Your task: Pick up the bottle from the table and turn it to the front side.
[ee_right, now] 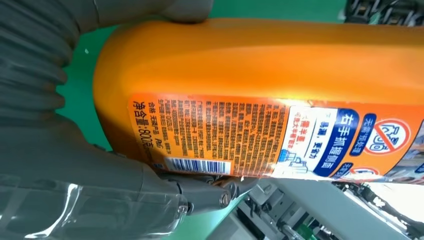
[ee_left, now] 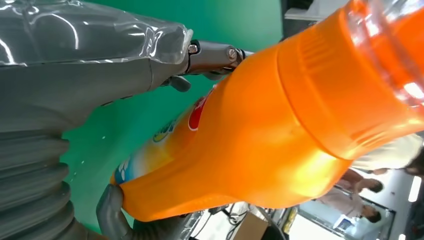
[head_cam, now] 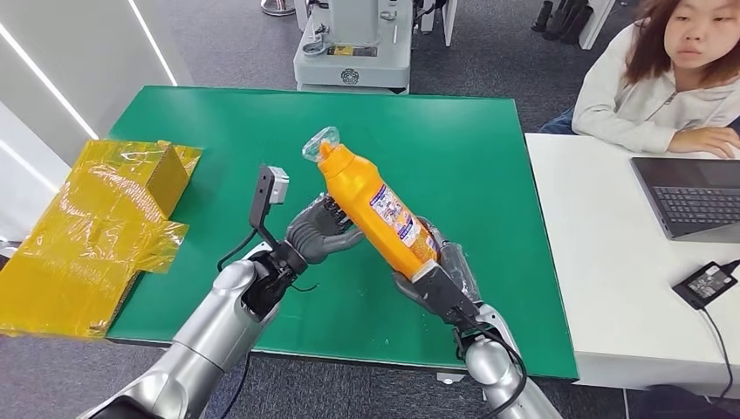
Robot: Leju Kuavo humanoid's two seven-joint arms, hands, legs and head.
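Head view: you have the orange plastic bottle with its clear plastic cap lifted off the green table top, above the middle of the near half. It is tilted, cap end up and toward the far left corner, base down toward the near right corner. Your right hand is wrapped around the base end and carries it. Your left hand lies against the bottle's left flank at mid-body, fingers curled toward it; whether it grips or merely touches cannot be told here. The printed label with blue and white panels faces up and to the right. A crumpled sheet of yellow film over a box overhangs the table's left edge. Beyond the right edge, a white desk carries a grey laptop and a black power adapter; a person in a white top sits at its far side.

Left wrist view: your left hand has its grey thumb pressed against the bottle on one side and a dark fingertip touching the other, but the hand is open and does not grip it.

Right wrist view: your right hand closes around the bottle near its base, fingertips just under the barcode edge of the text label
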